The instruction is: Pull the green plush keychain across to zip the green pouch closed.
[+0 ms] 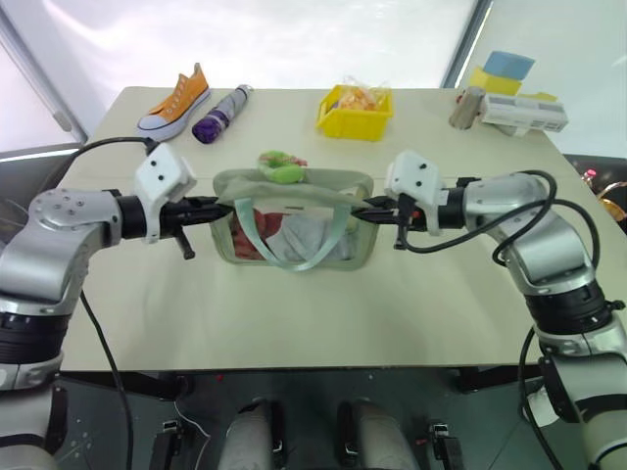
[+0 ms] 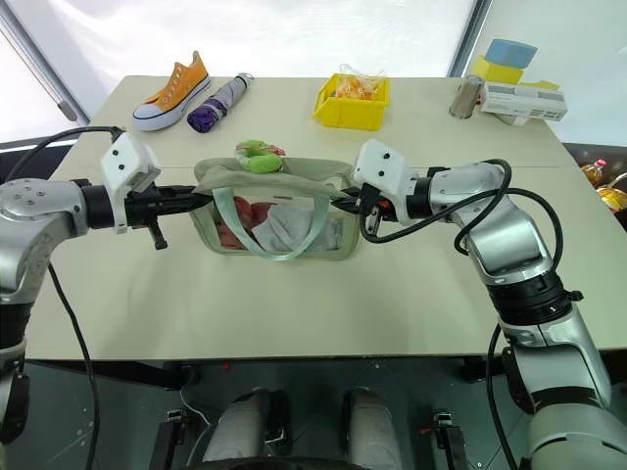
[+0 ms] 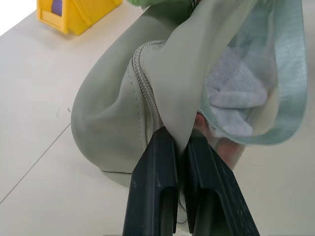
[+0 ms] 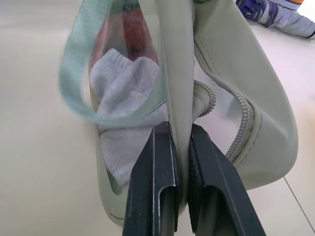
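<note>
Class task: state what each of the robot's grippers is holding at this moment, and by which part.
Both hold the green pouch: the left gripper pinches the fabric at one end, the right gripper pinches the fabric at the opposite end.

Sage-green pouch (image 1: 294, 231) with a clear front and a pale mint strap (image 1: 299, 253), white and red showing inside. Lime-green keychain (image 1: 282, 168), touch of pink, just beyond the black claws. Farther off: yellow bin (image 1: 355, 113), purple umbrella (image 1: 220, 114), orange-and-white sneaker (image 1: 174, 101). Cream bench (image 1: 294, 323).
</note>
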You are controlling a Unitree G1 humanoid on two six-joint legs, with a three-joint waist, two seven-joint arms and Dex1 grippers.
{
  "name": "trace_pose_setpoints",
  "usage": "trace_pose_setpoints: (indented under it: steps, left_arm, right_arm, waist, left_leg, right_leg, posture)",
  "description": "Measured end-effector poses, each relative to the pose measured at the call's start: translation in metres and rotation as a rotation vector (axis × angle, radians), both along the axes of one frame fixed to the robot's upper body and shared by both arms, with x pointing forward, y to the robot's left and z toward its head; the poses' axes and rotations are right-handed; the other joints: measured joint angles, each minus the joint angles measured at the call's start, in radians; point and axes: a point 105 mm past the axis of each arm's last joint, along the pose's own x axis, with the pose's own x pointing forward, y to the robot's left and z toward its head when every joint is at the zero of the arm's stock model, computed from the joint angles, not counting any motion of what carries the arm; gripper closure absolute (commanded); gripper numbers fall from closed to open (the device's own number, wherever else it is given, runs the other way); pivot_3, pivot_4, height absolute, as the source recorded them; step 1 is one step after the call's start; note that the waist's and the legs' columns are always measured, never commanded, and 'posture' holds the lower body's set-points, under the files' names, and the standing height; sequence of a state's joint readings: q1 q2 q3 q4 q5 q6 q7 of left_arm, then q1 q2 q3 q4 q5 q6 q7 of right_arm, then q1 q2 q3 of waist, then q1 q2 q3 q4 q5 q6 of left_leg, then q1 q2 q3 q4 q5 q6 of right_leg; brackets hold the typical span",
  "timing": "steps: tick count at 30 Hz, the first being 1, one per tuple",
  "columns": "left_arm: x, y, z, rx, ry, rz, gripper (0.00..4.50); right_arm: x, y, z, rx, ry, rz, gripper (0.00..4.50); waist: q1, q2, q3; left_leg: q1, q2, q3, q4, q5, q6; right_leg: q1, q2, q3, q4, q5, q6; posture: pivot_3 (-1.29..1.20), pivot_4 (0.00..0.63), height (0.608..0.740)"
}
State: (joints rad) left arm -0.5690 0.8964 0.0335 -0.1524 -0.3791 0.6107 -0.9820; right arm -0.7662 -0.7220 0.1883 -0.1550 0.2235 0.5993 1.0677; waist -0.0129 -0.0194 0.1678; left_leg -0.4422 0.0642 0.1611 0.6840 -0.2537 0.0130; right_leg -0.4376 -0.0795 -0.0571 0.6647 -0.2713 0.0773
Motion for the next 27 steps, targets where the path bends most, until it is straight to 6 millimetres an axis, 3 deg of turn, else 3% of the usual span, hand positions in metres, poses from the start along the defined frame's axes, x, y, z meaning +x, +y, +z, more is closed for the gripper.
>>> trace_pose_setpoints:
  steps: [4,8,11,13,17,19,23,27]
  left_arm:
    - [0.001,-0.001,0.000,0.019,-0.012,-0.003,4.50]
    - [0.001,-0.002,0.000,0.026,-0.015,-0.003,4.50]
    - [0.001,-0.003,0.000,0.028,-0.018,-0.007,4.50]
    - [0.001,-0.004,0.001,0.029,-0.024,-0.014,4.50]
    - [0.002,-0.005,0.001,0.034,-0.030,-0.016,4.50]
    - [0.002,-0.005,0.001,0.032,-0.031,-0.018,4.50]
    - [0.002,-0.005,0.001,0.037,-0.034,-0.016,4.50]
    - [0.000,-0.005,-0.001,0.039,-0.038,-0.014,4.50]
  right_arm:
    - [-0.010,-0.002,0.011,-0.019,0.066,0.058,1.36]
    - [-0.011,0.008,0.054,0.058,0.045,0.118,1.36]
    - [0.006,0.024,0.085,0.216,0.040,0.103,1.36]
    - [0.020,0.037,0.092,0.298,0.063,0.074,1.36]
    - [0.052,0.068,0.080,0.347,0.110,-0.007,1.36]
    - [0.059,0.080,0.072,0.339,0.124,-0.012,1.36]
    - [0.064,0.096,0.051,0.278,0.143,0.009,1.36]
    - [0.063,0.096,0.044,0.217,0.129,0.032,1.36]
  waist:
    - [0.001,0.000,0.000]
    - [0.000,0.000,0.000]
    - [-0.001,0.000,0.000]
    - [0.000,0.000,0.000]
    - [0.000,0.000,0.000]
    - [0.001,0.000,0.000]
    - [0.000,0.000,0.000]
    - [-0.003,0.000,0.000]
  left_leg:
    - [0.000,0.000,0.000,0.000,0.000,0.000]
    - [0.000,0.000,0.000,0.000,0.000,0.000]
    - [0.000,0.000,0.000,0.000,0.000,0.000]
    - [-0.001,0.000,0.001,0.000,0.000,0.000]
    - [-0.001,0.000,0.001,0.000,0.000,0.000]
    - [-0.001,0.000,0.001,0.000,0.000,0.000]
    - [-0.002,0.000,0.001,0.000,0.000,0.000]
    - [-0.001,0.000,0.000,0.000,0.000,0.000]
  right_leg:
    - [0.000,0.000,0.000,0.000,0.000,0.000]
    - [0.000,0.000,0.000,0.000,0.000,0.000]
    - [0.000,0.000,0.000,0.000,0.000,0.000]
    - [-0.001,0.000,0.000,0.000,0.000,0.000]
    - [-0.001,0.000,0.000,0.001,0.000,0.000]
    - [-0.001,-0.001,0.000,0.000,0.000,0.000]
    - [-0.001,-0.001,0.000,0.000,0.000,0.000]
    - [-0.001,-0.001,0.000,0.001,0.000,0.000]
  posture:
    - [0.00,0.150,0.740]
    - [0.00,0.150,0.740]
    - [0.00,0.150,0.740]
    - [0.00,0.150,0.740]
    - [0.00,0.150,0.740]
    - [0.00,0.150,0.740]
    - [0.00,0.150,0.740]
    - [0.00,0.150,0.740]
